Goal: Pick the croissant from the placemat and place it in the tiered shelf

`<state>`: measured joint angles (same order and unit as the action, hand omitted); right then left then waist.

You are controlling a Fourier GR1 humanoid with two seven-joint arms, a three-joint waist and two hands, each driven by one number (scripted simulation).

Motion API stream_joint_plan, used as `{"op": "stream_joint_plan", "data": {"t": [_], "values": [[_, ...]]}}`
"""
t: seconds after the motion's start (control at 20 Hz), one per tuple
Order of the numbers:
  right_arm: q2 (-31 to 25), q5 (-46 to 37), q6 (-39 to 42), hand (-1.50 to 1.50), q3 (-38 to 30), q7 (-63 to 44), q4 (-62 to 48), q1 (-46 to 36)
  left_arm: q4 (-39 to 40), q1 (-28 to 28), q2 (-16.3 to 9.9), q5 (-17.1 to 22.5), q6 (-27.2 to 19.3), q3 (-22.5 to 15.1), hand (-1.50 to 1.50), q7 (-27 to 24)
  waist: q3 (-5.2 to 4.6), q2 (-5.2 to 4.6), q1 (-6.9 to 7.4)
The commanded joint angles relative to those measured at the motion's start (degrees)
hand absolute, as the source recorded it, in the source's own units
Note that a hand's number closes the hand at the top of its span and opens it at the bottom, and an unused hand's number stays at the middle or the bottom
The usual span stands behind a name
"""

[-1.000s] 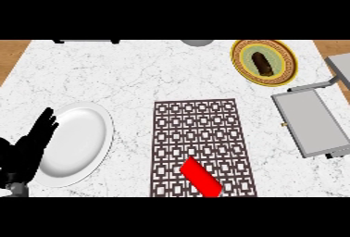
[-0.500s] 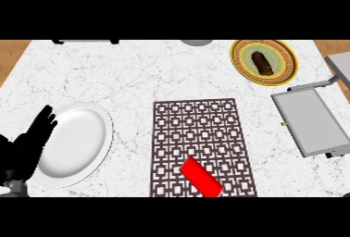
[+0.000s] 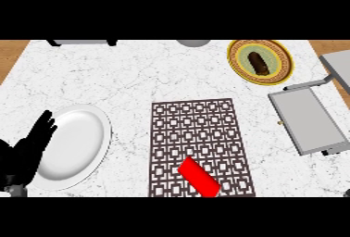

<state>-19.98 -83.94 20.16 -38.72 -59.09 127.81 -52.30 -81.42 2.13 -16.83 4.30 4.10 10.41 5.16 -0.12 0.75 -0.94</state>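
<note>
A dark brown croissant [image 3: 258, 63] lies on a round gold-rimmed mat [image 3: 239, 64] at the far right of the counter. The grey tiered shelf [image 3: 309, 120] stands at the right edge, just in front of that mat, its flat tray bare. My left hand [image 3: 26, 150] shows at the lower left, open with fingers pointing up, beside and partly over the left rim of a white plate. It holds nothing and is far from the croissant. My right hand just shows at the lower right corner.
A white oval plate [image 3: 78, 139] sits at the left. A brown patterned rectangular mat [image 3: 198, 125] lies in the middle, with a red block [image 3: 199, 176] on its near end. Grey objects [image 3: 82, 42] stand along the far edge.
</note>
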Motion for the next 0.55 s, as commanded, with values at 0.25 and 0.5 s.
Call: {"op": "stream_joint_plan", "data": {"t": [0.25,0.5], "values": [[0.4,-5.6,28.4,-1.50,0.2,-5.4,19.5,-3.3,0.4,1.6,-1.3,0.4,-0.3,1.9,0.00,1.7,-0.28,1.78,-3.45],[-1.9,-7.5,37.0,-1.50,-0.8,-1.3,23.8,-8.3,0.0,3.3,-0.9,0.1,-0.8,2.3,0.00,0.5,-0.38,2.53,-4.40]]}}
